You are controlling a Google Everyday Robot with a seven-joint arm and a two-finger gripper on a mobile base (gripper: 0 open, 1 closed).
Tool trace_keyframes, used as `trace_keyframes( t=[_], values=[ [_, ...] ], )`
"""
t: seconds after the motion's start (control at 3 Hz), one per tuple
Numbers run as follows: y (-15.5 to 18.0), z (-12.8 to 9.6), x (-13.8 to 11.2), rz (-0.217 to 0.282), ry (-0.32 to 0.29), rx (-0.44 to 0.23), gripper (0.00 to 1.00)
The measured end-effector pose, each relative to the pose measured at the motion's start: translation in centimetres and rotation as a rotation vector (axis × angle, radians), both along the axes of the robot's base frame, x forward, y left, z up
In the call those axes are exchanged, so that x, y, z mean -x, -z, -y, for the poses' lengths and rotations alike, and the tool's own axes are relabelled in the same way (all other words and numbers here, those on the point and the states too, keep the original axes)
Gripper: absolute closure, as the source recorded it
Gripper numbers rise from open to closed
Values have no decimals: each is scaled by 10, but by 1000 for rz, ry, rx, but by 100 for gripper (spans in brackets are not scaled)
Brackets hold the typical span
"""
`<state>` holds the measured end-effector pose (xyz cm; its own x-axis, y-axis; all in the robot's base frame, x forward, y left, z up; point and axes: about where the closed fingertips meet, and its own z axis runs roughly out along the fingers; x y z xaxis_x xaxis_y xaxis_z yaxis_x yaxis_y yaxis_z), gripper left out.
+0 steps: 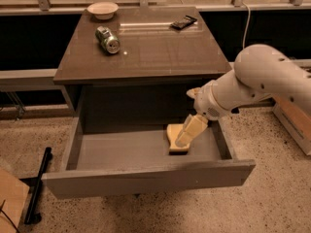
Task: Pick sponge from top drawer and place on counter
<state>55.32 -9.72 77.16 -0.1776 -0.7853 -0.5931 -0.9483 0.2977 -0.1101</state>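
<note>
The top drawer (146,179) is pulled out wide, grey inside. The pale-yellow sponge (172,136) lies on the drawer floor towards the right. My gripper (187,135), cream-yellow at the end of the white arm, reaches down into the drawer from the right and overlaps the sponge's right side, hiding part of it. I cannot tell whether it touches the sponge. The glossy brown-grey counter (155,52) is above the drawer.
On the counter lie a tipped can (107,39), a pale bowl (102,8) at the back left and a flat black object (183,22) at the back right. A black pole (38,188) and a cardboard box (9,203) are on the floor left; a wooden box (291,120) right.
</note>
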Motion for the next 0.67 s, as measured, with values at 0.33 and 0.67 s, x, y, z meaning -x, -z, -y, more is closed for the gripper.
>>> trace_keyframes(
  t=[0.33, 0.67],
  values=[
    [7, 0, -1, -12, -1, -4, 0],
    [18, -9, 0, -41, -14, 10, 0]
  ],
)
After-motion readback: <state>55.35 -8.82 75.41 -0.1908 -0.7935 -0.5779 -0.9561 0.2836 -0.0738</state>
